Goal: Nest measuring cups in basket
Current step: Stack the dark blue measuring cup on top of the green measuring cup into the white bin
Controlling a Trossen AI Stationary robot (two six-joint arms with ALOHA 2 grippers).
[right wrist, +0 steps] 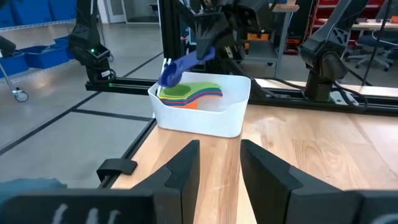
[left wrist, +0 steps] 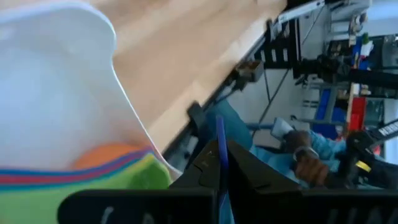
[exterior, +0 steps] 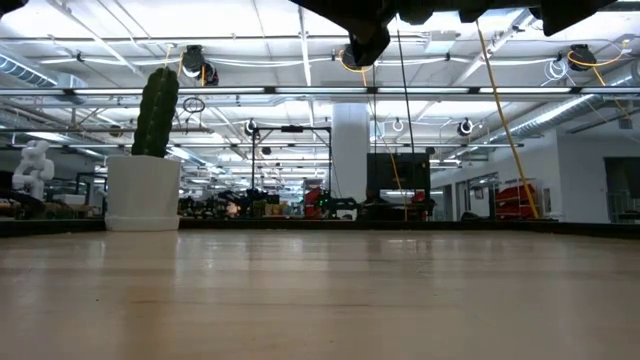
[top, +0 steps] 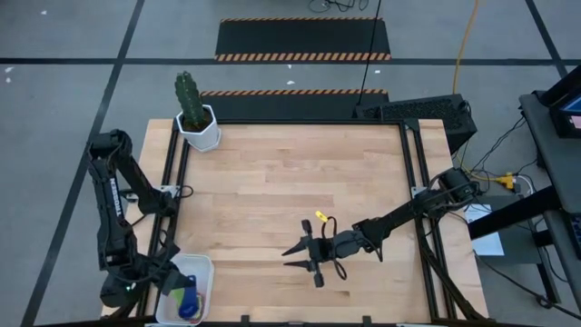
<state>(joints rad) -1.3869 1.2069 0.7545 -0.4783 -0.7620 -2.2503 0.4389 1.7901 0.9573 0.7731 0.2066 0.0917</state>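
The dark blue cup (right wrist: 180,66) hangs by its handle from the left gripper (right wrist: 208,46), jaws clamped on it, just above the stack (right wrist: 189,94) nested in the basket (right wrist: 205,118). Only setting it in seems left. Well away over bare table, the right gripper (top: 307,257) waits with empty jaws apart.

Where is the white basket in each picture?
High view: the basket sits at the table's bottom-left corner, under the left pincer.
Low view: not in it.
Left wrist view: its white wall fills the picture's left, with stacked cups beside it.
Right wrist view: across the table, upper middle, with the dark blue cup held above.
Shared landmark: the stacked cups inside.
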